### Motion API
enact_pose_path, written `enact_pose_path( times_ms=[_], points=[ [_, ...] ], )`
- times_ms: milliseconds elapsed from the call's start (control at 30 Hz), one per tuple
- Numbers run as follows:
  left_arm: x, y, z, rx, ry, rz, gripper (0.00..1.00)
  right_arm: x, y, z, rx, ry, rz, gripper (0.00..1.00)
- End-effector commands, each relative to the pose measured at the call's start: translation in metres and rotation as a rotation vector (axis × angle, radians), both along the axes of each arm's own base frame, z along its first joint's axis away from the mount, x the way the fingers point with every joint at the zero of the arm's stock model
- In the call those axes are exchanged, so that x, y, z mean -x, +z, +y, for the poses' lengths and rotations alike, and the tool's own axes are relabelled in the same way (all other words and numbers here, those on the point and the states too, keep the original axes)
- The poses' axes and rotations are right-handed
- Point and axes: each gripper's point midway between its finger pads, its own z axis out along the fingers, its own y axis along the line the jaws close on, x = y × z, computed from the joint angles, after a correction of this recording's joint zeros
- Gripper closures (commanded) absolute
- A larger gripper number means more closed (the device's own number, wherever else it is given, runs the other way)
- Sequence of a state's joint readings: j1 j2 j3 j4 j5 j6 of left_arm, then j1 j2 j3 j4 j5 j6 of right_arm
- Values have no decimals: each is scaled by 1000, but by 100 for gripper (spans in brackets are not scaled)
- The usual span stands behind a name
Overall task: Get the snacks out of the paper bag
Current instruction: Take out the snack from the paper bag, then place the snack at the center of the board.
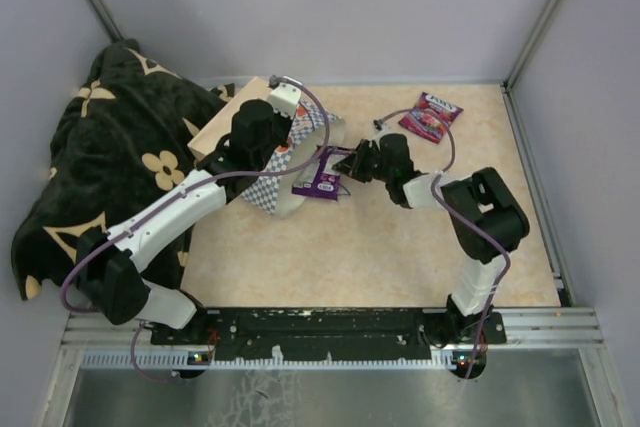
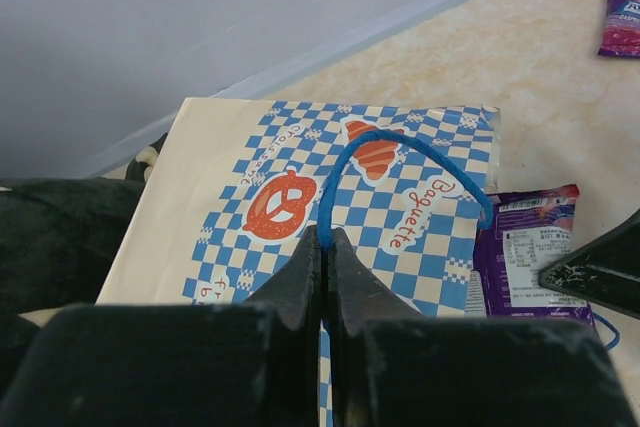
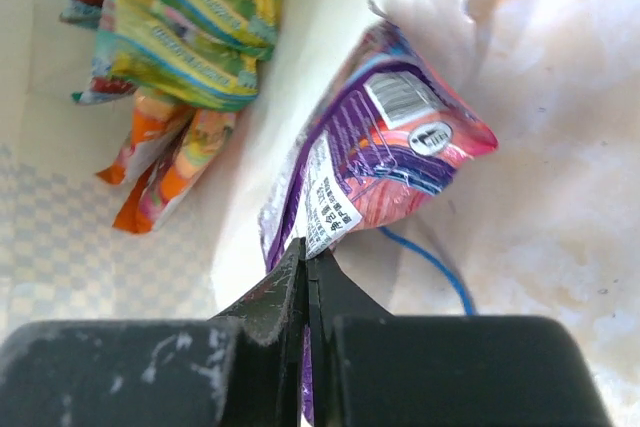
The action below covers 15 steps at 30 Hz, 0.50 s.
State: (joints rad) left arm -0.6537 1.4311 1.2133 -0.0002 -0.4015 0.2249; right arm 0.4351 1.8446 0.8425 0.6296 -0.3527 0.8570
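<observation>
Nearest the arms' bases, a black metal mounting rail is running along the six o'clock edge of the pale beige mottled desk. Just past the middle, the right gripper is pressing its jaws together on the right edge of a purple glossy candy packet. That packet is lying at the mouth of the blue-and-white checkered paper bag, partly on the cream lining. The bag is lying on its side toward ten o'clock, with its mouth facing three o'clock. The left gripper is pinching the bag's blue cord handle, jaws closed on the cord.

The step in hand looks like drawing this packet out. Done well, the right arm would be pulling low and straight toward three o'clock while the left is holding the handle firm, so the bag is not sliding along. The grip is only on a thin edge, so a slow pull would be guarding against a slip. Deeper inside, a green-yellow packet and orange packets are waiting.

Farther off, at one o'clock, a purple-and-red packet is lying on the desk, well apart from the bag. At nine o'clock a black blanket with cream flower motifs is heaped just beside the bag's base. Plain grey walls are closing the far side.
</observation>
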Motion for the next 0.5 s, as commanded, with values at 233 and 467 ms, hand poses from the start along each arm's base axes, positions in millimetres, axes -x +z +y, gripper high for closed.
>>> enact_pose_path(
  times_ms=[233,467],
  points=[
    [-13,14,15,36,66,-60,100,15,73,-59,431,35,-74,100],
    [-13,13,16,41,69,-53,100,5,62,-134,839,-110,46,100]
  ],
)
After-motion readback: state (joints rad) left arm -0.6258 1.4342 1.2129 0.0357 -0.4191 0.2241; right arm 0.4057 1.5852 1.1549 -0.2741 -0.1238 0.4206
